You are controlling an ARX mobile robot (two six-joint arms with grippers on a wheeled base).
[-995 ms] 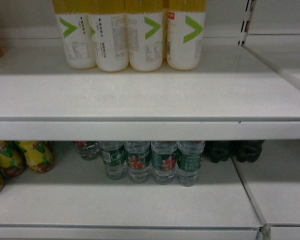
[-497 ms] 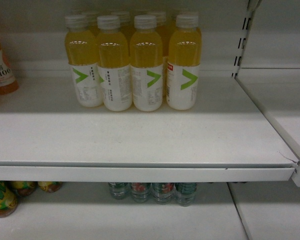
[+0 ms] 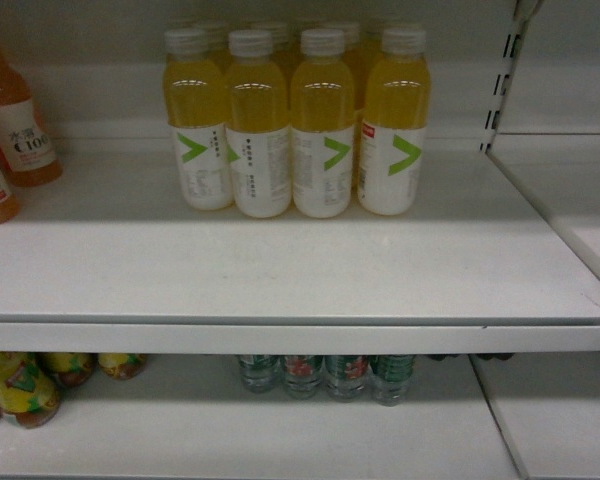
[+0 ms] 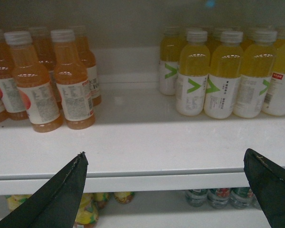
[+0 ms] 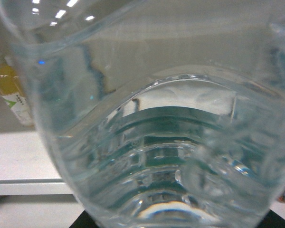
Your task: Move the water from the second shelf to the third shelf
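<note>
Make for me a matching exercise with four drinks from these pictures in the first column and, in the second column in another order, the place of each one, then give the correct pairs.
Things
1. yellow bottles with green marks
2. orange bottles
3. water bottles with green labels
4. clear water bottle

Places
A. on the lower shelf, under the yellow bottles
B. fills the right wrist view, very close to the camera
C. on the upper shelf, in the middle of the head view
D. on the upper shelf, to the left of the yellow bottles

Pairs: 1-C, 2-D, 3-A, 4-B
</note>
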